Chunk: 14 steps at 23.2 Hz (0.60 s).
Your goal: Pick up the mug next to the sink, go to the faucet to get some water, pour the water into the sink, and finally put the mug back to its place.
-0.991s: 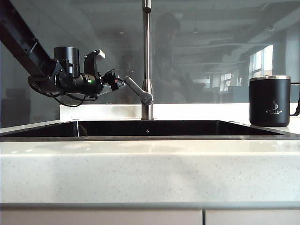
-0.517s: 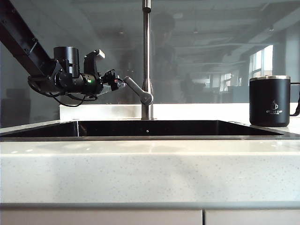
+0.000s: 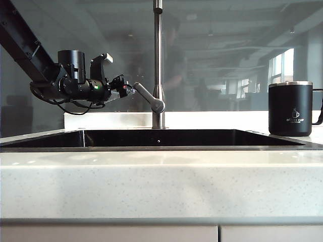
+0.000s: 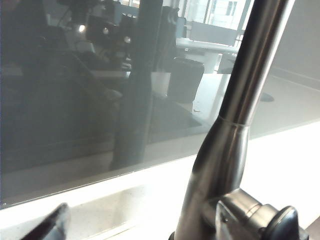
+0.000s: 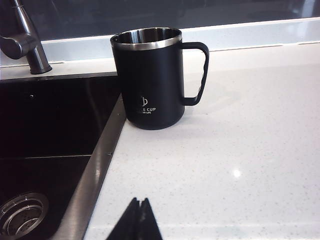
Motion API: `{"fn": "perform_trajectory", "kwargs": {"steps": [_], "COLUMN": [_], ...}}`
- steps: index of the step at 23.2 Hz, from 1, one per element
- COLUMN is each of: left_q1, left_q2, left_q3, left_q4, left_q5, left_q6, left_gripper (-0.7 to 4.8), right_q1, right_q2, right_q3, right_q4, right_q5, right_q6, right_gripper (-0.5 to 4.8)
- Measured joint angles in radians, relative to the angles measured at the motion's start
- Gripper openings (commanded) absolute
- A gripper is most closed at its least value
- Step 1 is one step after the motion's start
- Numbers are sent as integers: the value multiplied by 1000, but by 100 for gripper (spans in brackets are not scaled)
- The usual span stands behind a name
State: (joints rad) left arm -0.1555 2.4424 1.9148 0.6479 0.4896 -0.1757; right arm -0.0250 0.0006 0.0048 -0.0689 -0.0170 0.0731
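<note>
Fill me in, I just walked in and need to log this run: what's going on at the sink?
The left end effector hangs over the sink at the tip of the faucet's lever handle, jaws apart; whether it touches the lever can't be told. The black mug stands upright and unheld on the counter beside the sink's rim, no water running. The right end effector is shut, on the counter side of the mug and clear of it.

Matt black mug (image 5: 150,80) – steel rim; brushed-steel faucet (image 3: 158,60); glossy sink (image 3: 161,138).
</note>
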Motion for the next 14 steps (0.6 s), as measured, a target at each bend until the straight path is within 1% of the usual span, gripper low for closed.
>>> {"fn": "perform_trajectory", "kwargs": {"steps": [4,8,10,12,14], "left_q1": [0,-2,3,8,9], "left_q2": [0,-6,-31,-77,-143], "left_q3": [0,-2,-4,-6,-6], "left_q4": [-2,-14,-58,-138,-245], "left_q5": [0,-118,-166,-221,-310], "left_q6": [0,-40,-43,-42,-42], "left_gripper": [368,368,368,368,368], "right_q1": [0,0,0,0,0], "right_q2": [0,0,0,0,0], "right_q3": [0,0,0,0,0], "right_q4": [0,0,-1,-1,-1], "right_q5": [0,0,0,0,0], "right_q6": [0,0,0,0,0], "right_gripper": [-7,-7,-7,-7,-7]}}
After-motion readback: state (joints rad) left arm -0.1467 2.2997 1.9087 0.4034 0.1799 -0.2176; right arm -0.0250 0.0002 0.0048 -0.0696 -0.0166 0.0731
